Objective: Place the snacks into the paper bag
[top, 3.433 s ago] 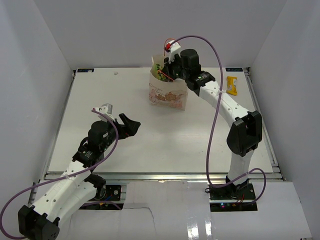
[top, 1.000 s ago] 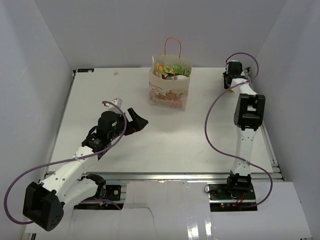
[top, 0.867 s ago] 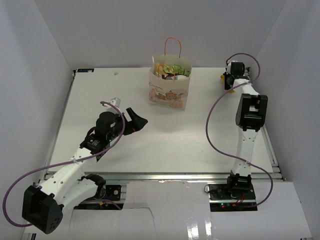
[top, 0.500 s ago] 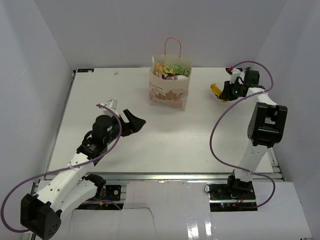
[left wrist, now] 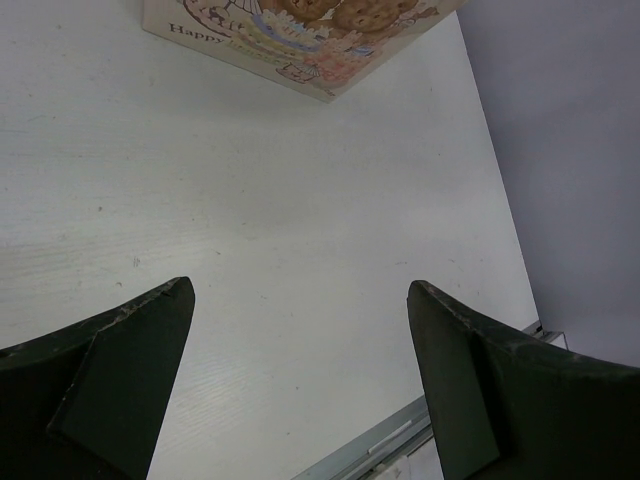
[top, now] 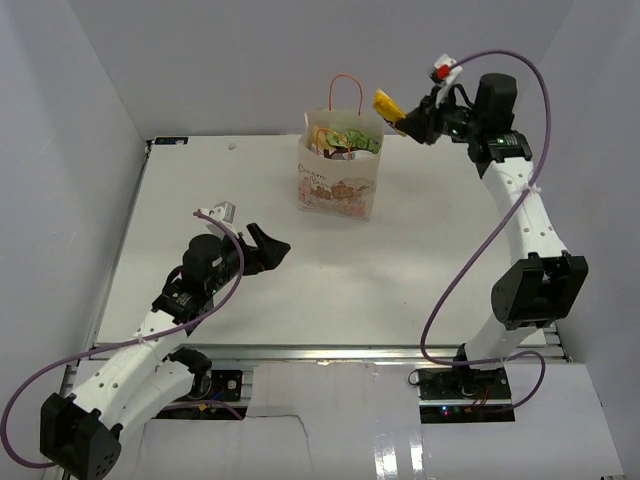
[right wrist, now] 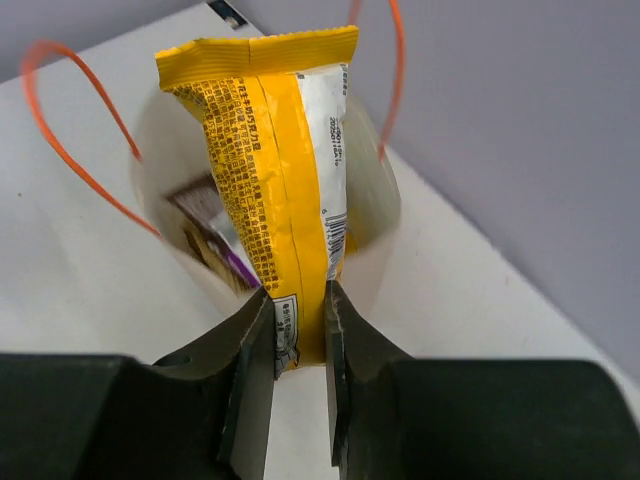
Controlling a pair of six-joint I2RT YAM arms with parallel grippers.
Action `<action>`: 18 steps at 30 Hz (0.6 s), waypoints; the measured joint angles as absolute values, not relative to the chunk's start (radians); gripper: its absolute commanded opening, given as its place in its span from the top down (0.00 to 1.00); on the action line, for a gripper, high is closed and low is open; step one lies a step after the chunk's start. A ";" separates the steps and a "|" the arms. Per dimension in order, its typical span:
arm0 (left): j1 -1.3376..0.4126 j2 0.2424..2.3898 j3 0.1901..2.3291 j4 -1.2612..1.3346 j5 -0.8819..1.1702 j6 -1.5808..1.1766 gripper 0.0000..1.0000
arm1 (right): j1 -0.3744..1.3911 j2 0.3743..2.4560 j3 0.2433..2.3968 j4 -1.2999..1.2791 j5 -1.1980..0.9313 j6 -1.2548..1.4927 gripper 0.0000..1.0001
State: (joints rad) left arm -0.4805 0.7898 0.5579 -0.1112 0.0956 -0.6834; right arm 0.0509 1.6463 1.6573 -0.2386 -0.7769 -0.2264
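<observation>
The cream paper bag (top: 338, 182) with orange loop handles stands upright at the back middle of the table, with several snacks (top: 343, 141) showing in its open top. My right gripper (top: 408, 119) is shut on a yellow pouch (top: 387, 104) and holds it in the air just right of the bag's top. In the right wrist view the yellow pouch (right wrist: 285, 190) hangs between the fingers (right wrist: 252, 360), with the bag's opening (right wrist: 200, 250) behind it. My left gripper (top: 268, 245) is open and empty over the table's left middle. The bag's lower front (left wrist: 300, 40) shows in the left wrist view.
White walls enclose the table (top: 330, 270) on the left, back and right. The table's metal front rail (top: 320, 352) runs along the near side.
My right gripper has lifted the yellow pouch from the table's far right and carried it up and left to beside the bag's top. The left arm has shifted slightly.
</observation>
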 measured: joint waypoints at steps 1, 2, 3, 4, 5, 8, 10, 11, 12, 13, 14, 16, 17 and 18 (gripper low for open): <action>-0.480 0.791 0.558 -0.105 0.097 -0.676 0.02 | 0.093 1.665 1.721 -0.248 -0.756 -0.236 0.92; -0.480 0.791 0.558 -0.101 0.099 -0.670 0.02 | 0.139 1.689 1.800 -0.251 -0.741 -0.244 0.92; -0.480 0.791 0.558 -0.097 0.101 -0.665 0.02 | 0.177 1.716 1.868 -0.265 -0.723 -0.250 0.92; -0.480 0.791 0.558 -0.096 0.102 -0.659 0.02 | 0.216 1.743 1.924 -0.263 -0.699 -0.260 0.92; -0.480 0.791 0.558 -0.096 0.104 -0.654 0.02 | 0.257 1.769 1.970 -0.264 -0.663 -0.273 0.92; -0.480 0.782 0.558 -0.102 0.106 -0.642 0.02 | 0.331 1.822 2.018 -0.275 -0.573 -0.312 0.92; -0.480 0.763 0.558 -0.110 0.106 -0.636 0.02 | 0.360 1.862 2.031 -0.289 -0.512 -0.331 0.92; -0.480 0.749 0.558 -0.115 0.105 -0.635 0.02 | 0.368 1.880 2.031 -0.294 -0.482 -0.338 0.92; -0.480 0.735 0.558 -0.120 0.105 -0.635 0.02 | 0.375 1.900 2.031 -0.300 -0.448 -0.344 0.89; -0.480 0.720 0.558 -0.123 0.105 -0.634 0.02 | 0.377 1.919 2.031 -0.302 -0.419 -0.347 0.83; -0.480 0.707 0.558 -0.125 0.104 -0.633 0.02 | 0.379 1.935 2.031 -0.305 -0.392 -0.349 0.64; -0.480 0.684 0.556 -0.129 0.101 -0.633 0.02 | 0.377 1.952 2.017 -0.316 -0.344 -0.354 0.45; -0.480 0.674 0.554 -0.131 0.100 -0.632 0.02 | 0.375 1.953 2.011 -0.323 -0.329 -0.358 0.33; -0.480 0.668 0.551 -0.132 0.098 -0.633 0.02 | 0.374 1.953 2.005 -0.330 -0.316 -0.366 0.29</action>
